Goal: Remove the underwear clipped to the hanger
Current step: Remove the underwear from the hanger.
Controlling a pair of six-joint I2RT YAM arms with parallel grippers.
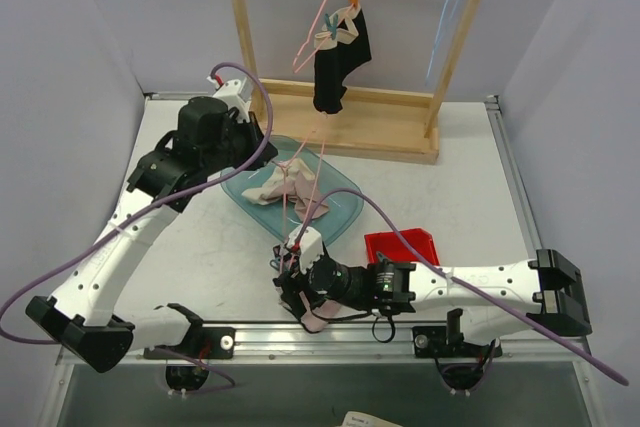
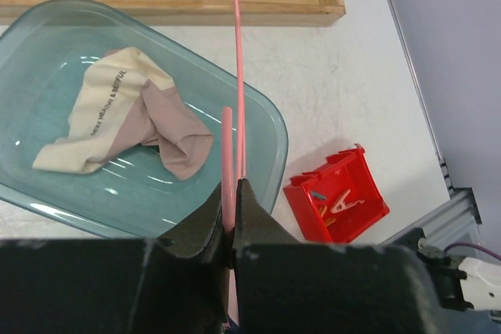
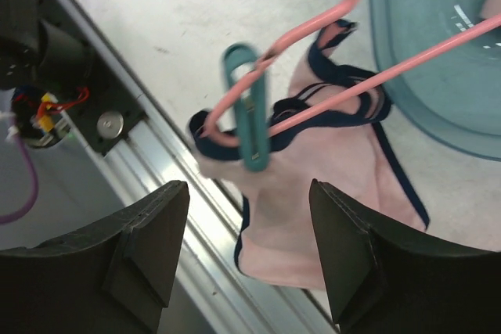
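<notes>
1. Top: pink dark-trimmed underwear (image 1: 318, 323) is seen at 5 o'clock of the right gripper (image 1: 292, 287), the nearer one.
2. Left wrist: the hanger (image 2: 238, 52) is pinched by the closed left gripper (image 2: 232, 213).
3. Right wrist: jaws are held wide, empty; the clothespin (image 3: 252, 115), long axis 12-to-6, is found dead ahead.

The white table (image 1: 450, 182) carries a clear teal dish (image 1: 345, 209) near its middle. Behind the dish, along the far side, stands the flat wooden base of a rack (image 1: 370, 129). Just to the right of the dish's near corner sits a small red bin (image 1: 400, 245). In front of the dish, a pale pink, dark-trimmed brief (image 3: 329, 193) hangs from a hanger at the table's near edge, partly over the metal rail (image 3: 168, 170).
</notes>
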